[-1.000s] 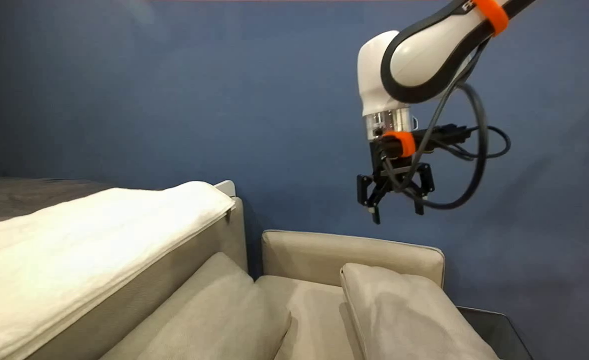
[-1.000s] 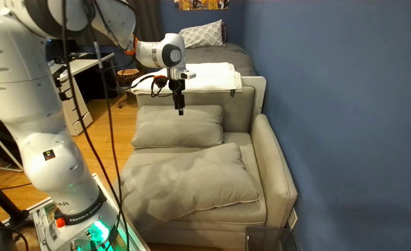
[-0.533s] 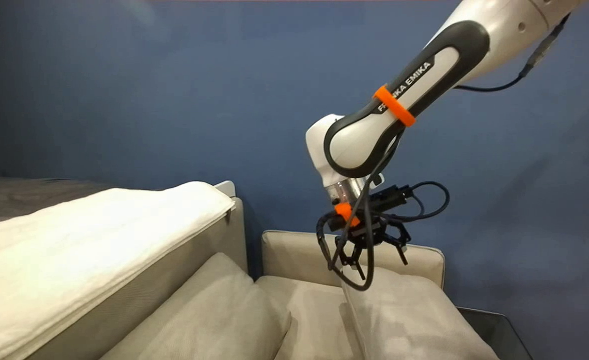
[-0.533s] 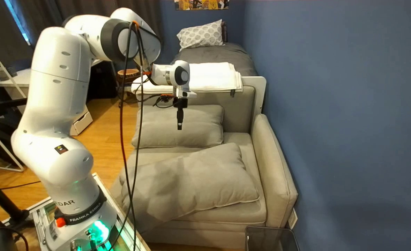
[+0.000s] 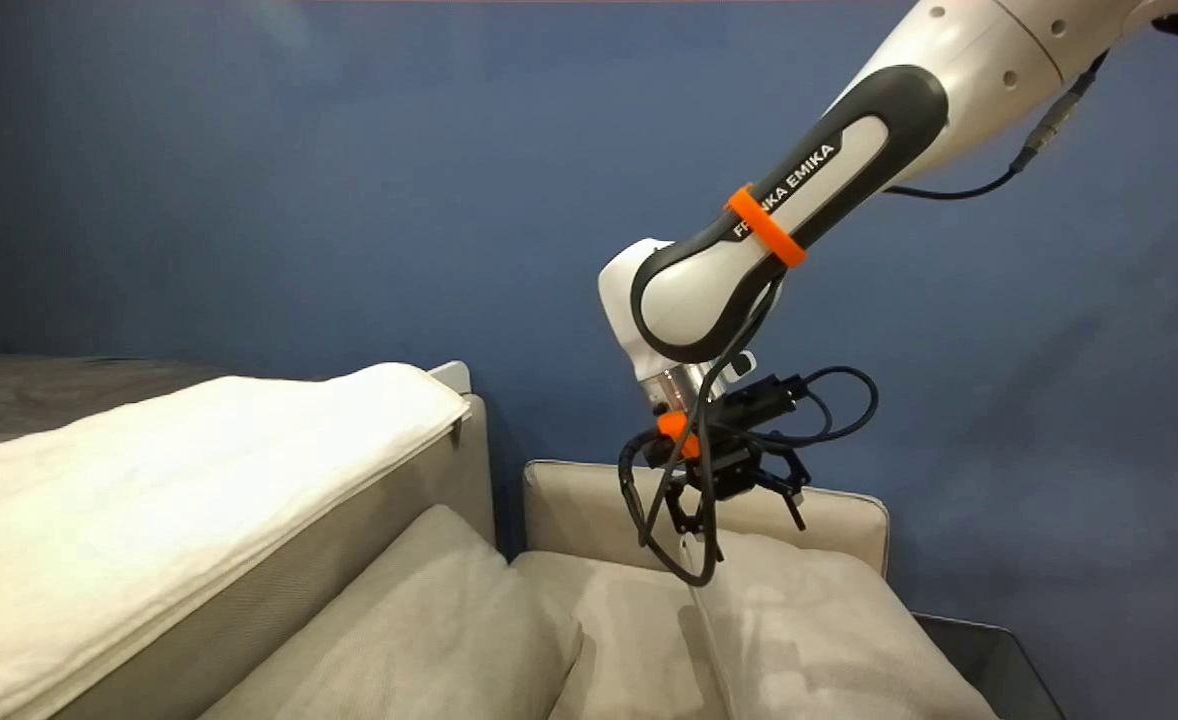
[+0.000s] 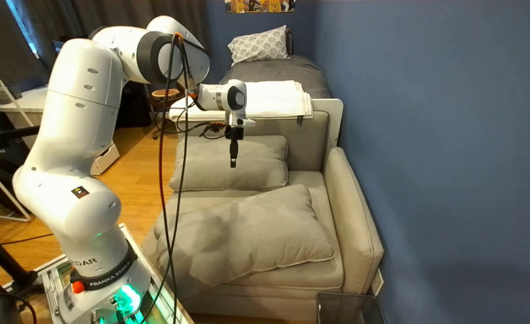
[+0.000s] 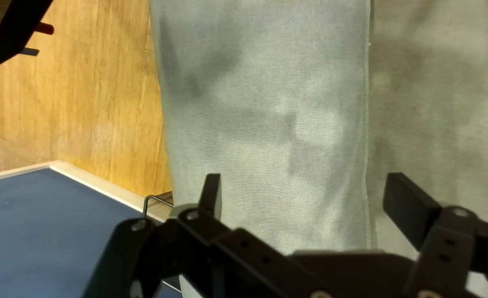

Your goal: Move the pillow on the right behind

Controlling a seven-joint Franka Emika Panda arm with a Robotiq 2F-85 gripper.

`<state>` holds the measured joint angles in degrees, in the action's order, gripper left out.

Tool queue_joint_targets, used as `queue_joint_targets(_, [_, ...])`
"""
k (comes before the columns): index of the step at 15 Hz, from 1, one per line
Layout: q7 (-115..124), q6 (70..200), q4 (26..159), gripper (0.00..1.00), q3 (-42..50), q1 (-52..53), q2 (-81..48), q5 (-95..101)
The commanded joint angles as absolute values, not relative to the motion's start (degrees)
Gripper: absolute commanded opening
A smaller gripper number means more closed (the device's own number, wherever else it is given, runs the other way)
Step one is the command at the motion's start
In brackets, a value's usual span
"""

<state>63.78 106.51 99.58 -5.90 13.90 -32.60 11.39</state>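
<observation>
While its two fingers (image 7: 409,207) stand wide apart, gripping nothing, the gripper (image 7: 304,180) hangs tips-down above the sofa (image 6: 269,301). Beneath it in the wrist view lies the pillow (image 7: 269,103), plump and beige; one finger shows against its fabric, the opposite one past its seamed edge, against the seat (image 7: 426,124). The tips look clear of the cloth, though by how much I cannot tell. Below the gripper the pillow spreads slantwise across the seat, one end drooping over the sofa's front. Beyond the gripper, on the side of the backrest (image 6: 307,144), a second pillow (image 6: 253,164) leans; off toward the wall (image 6: 427,157) stands the armrest (image 6: 352,207), and farther out, lower down, a dark bin (image 5: 969,650).

I judge the approach to be in hand: the gripper is over the pillow and no grasp is made. "Behind" probably means toward the backrest. Next, I would expect a descent so that the fingers straddle that seamed edge, then closing on a deep fold before the pillow is lifted or dragged back; a shallow pinch may slip off such full stuffing.
</observation>
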Motion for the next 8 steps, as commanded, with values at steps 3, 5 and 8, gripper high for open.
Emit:
queue_joint_targets(3, [61.7,109.4,96.1,1.0,-4.1,16.4,-41.5,11.0])
queue_joint_targets(5, [61.5,111.2,95.3,1.0,-3.7,17.1,-45.6,10.8])
queue_joint_targets(8, [63.0,115.3,94.3,1.0,-1.9,18.7,-51.0,11.5])
